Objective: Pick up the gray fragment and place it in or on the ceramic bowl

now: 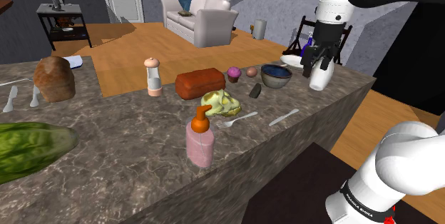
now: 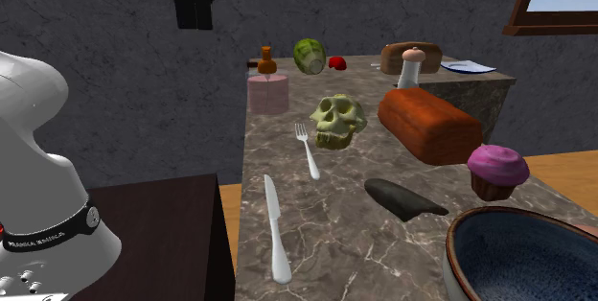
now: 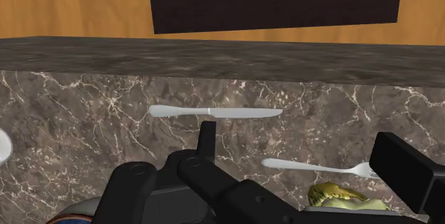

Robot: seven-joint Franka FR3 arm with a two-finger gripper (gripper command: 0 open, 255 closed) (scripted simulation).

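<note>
The end effector (image 1: 319, 58) hangs wide open over the table's (image 1: 128, 137) far corner, beside the bowl (image 1: 276, 75); the gray fragment (image 1: 254, 91) lies just beside the bowl, with 1 muffin (image 1: 234, 74), 1 loaf (image 1: 200, 83) and a skull (image 1: 220, 103) near; a fork (image 1: 237, 120) and a knife (image 1: 284, 118) lie on open marble toward the stand-side edge.

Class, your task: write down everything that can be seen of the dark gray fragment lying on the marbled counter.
The gray fragment is a dark, matte, stone-like sliver, rounded and thicker at one end and tapering to a thin point at the other. It lies flat on the marbled countertop and touches nothing else. It sits between the fork and the pink muffin, close to the blue-lined bowl. The open gripper hangs apart from it.
</note>
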